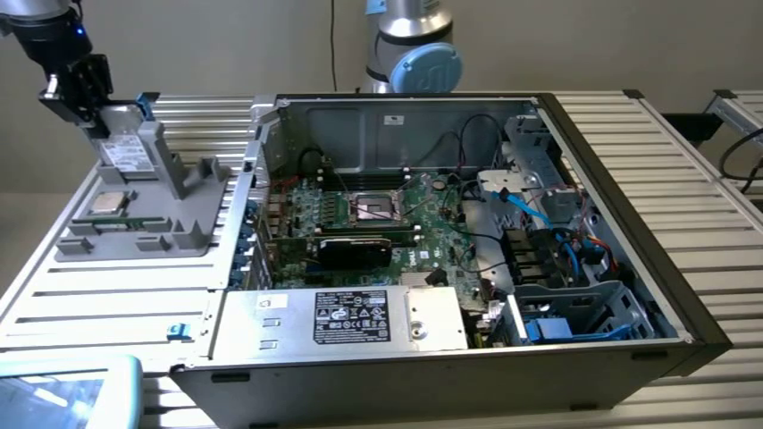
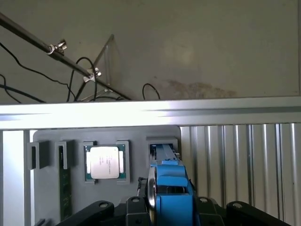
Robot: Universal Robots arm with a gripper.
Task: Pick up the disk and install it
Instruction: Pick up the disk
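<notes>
CPU chip (image 2: 104, 162) on grey holder (image 1: 131, 243)

A plain beige wall (image 1: 214, 54) stands behind the table (image 1: 680, 152), and 1 thin dark cable (image 1: 332, 45) hangs down it. The table top is ribbed aluminium slats, pale and evenly lit. A 2nd slatted table (image 1: 737, 103) stands apart at the exterior view's right. In the wrist view the table's edge gleams brightly. Past it lies a grey-beige floor (image 2: 225, 42) with 1 darker stain (image 2: 197, 87), a metal rod (image 2: 28, 33) with clamps, black wires (image 2: 80, 75) and a clear panel (image 2: 107, 63).
</notes>
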